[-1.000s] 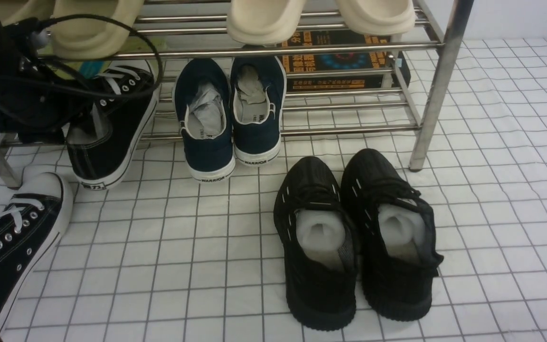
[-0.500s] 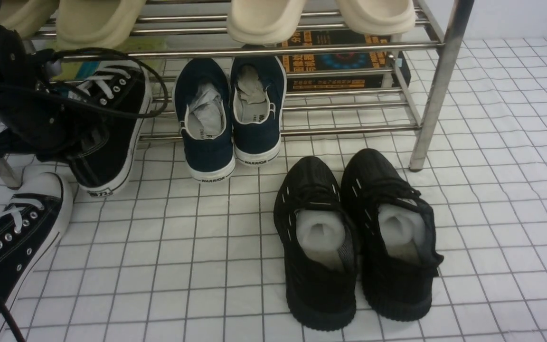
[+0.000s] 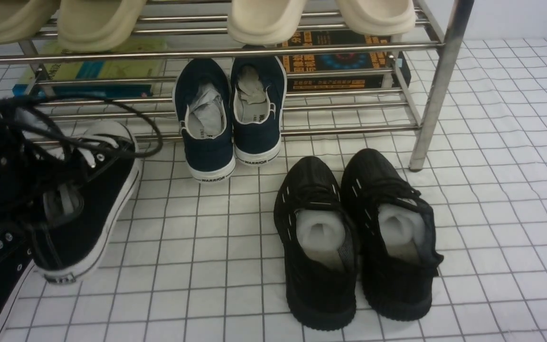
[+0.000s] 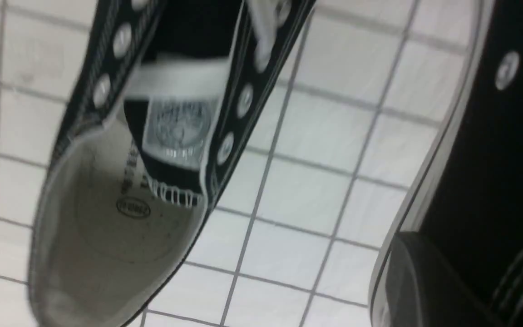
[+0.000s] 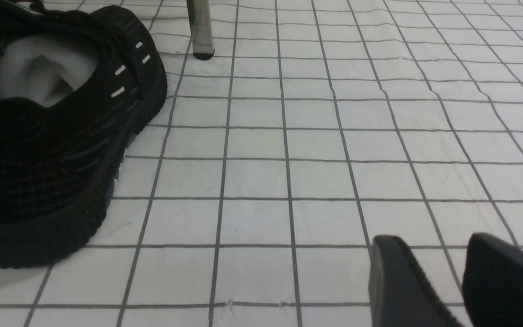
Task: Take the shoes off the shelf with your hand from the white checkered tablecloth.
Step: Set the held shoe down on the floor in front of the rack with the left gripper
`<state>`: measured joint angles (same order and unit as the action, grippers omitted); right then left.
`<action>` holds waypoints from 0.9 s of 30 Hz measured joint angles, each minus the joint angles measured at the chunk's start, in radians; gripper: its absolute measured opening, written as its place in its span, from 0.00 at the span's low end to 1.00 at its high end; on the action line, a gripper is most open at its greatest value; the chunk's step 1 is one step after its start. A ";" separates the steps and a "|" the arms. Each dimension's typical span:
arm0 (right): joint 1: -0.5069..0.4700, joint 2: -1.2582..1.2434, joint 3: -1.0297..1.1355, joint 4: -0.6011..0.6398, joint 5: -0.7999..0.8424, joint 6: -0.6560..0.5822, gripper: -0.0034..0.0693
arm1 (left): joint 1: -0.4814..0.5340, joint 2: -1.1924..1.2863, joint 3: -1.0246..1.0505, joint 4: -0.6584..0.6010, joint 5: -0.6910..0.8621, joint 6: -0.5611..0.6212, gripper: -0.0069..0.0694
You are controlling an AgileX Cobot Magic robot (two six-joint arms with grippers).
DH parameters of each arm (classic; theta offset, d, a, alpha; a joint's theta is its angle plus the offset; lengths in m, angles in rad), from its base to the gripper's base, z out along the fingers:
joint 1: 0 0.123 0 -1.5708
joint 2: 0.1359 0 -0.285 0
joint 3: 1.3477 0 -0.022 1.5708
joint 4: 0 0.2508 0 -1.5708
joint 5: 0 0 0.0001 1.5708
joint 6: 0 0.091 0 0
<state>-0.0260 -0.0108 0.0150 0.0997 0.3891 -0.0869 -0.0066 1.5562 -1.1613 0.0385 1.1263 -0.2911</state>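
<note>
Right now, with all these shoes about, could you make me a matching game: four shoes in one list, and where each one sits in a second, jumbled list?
Shoes
1. navy WARRIOR slip-ons
2. black knit sneakers
3. cream slippers
4. black canvas sneaker showing its heel

Places
A. upper tier of the chrome shelf
B. left side, tilted, clear of the shelf
C. bottom tier, heels sticking out in front
D. flat on the checkered tablecloth, in front of the shelf

Pairs: 1-C, 2-D, 3-A, 4-B
</note>
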 joint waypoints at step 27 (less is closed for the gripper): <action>0.000 0.000 0.000 0.000 0.000 0.000 0.38 | 0.000 -0.119 0.145 0.065 -0.070 0.041 0.46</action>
<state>-0.0260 -0.0108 0.0150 0.0997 0.3891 -0.0869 -0.0066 1.4371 -1.0166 0.1032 1.0560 -0.2498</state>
